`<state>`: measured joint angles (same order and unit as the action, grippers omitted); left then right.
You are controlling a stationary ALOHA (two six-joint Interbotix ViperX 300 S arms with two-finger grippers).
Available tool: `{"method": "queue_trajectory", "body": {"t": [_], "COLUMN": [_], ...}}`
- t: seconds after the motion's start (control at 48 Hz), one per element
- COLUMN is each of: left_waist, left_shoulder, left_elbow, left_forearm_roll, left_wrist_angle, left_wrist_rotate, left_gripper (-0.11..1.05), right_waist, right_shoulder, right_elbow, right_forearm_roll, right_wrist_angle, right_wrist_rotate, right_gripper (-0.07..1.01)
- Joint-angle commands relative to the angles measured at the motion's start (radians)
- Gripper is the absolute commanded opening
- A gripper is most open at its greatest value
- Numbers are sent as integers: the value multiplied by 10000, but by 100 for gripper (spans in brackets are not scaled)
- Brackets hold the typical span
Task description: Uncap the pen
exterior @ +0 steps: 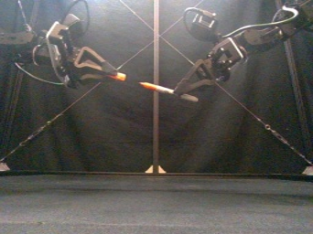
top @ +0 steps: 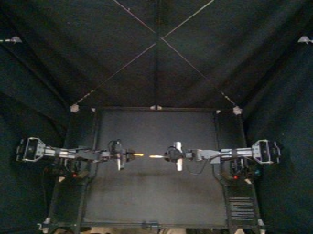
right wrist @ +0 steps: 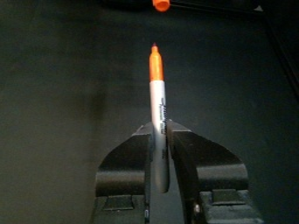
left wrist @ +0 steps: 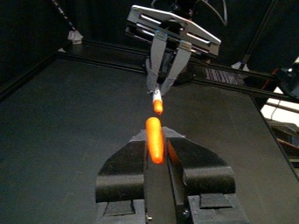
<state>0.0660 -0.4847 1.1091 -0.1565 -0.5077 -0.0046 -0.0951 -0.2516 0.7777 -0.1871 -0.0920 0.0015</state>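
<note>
Two black robot arms meet in mid-air above the black table (top: 153, 196), the marker pen (exterior: 156, 89) already in two pieces. The left gripper (exterior: 108, 75), reaching in from the left, is clenched on the orange cap (exterior: 117, 77), which pokes out past its jaws toward the middle. The right gripper (exterior: 184, 94), coming from the right, grasps the pen by its barrel, and the orange tip points at the cap across a short gap, the two near each other but not touching. In the front view the pen tilts, its tip end a little higher than the held end, and both pieces hang well above the tabletop against the black back curtain (exterior: 156, 137). From the left wrist camera the cap (left wrist: 153, 140) sits pinched between that gripper's (left wrist: 153, 150) own jaws, with the right gripper (left wrist: 160, 87) facing it beyond. From the right wrist camera the pale barrel of the pen (right wrist: 158, 105) rises from between the closed jaws of its gripper (right wrist: 159, 131), and the cap (right wrist: 162, 4) shows just ahead at the edge of view. The cap and the left gripper behind it are all that lie in line with the pen's tip. From above, the two grippers (top: 123, 154) (top: 175, 155) face each other over the middle of the table.
</note>
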Motion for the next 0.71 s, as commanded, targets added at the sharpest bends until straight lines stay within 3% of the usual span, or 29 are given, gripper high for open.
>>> {"method": "queue_trajectory", "body": {"t": [0.021,0.188,0.708], "left_waist": [-77,-199,-368], "left_shoulder": [-460,-828,-844], "left_elbow": [77,307,506], "left_forearm_roll": [-15,-15,-184], "left_wrist_angle": [-31,0,46], "left_wrist_rotate": [-15,-15,-15], "left_gripper": [44,44,44], "right_waist": [0,0,-15], "right_shoulder": [-353,-353,-353], "right_elbow": [-92,-92,-138], "right_forearm_roll": [0,0,0], "right_wrist_angle": [-77,-77,-77], "right_wrist_rotate": [15,0,-31], "right_gripper": [52,52,52]}}
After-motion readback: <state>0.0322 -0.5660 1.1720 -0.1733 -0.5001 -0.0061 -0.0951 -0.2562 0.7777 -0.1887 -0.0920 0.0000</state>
